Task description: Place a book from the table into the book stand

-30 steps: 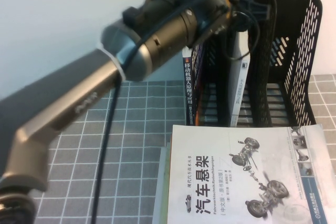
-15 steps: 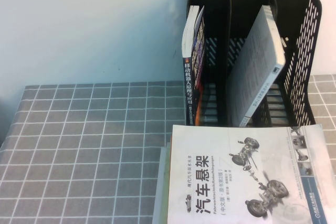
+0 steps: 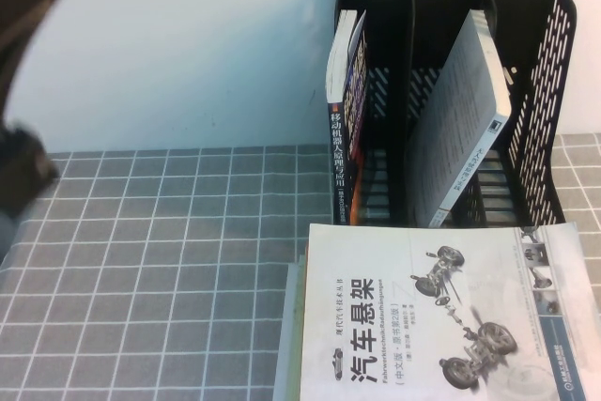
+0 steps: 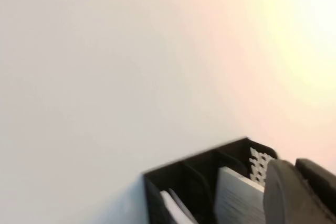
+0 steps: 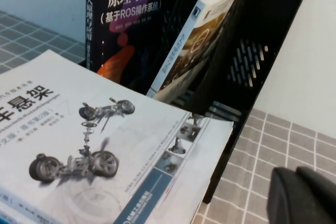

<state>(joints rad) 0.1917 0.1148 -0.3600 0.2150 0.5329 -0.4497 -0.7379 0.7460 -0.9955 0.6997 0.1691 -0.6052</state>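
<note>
The black book stand (image 3: 540,91) stands at the back right of the table. A dark book (image 3: 343,138) stands upright in its left slot. A grey-white book (image 3: 460,129) leans inside the stand to the right of it. A white book with a car-suspension drawing (image 3: 432,316) lies flat in front of the stand. My left arm (image 3: 19,166) is a dark blur at the far left edge. My left gripper (image 4: 296,182) is shut and empty, high up, with the stand (image 4: 173,187) below it. My right gripper (image 5: 296,192) is shut and empty over the table beside the stand (image 5: 252,51).
The white book lies on top of other books, whose edge (image 3: 289,345) shows at its left. A grey checked cloth (image 3: 160,260) covers the table. A pale wall (image 3: 188,44) stands behind the stand.
The left arm, which reached across to the stand one second ago, has drawn back to the far left edge. The grey-white book now leans in the stand, free of the gripper.
</note>
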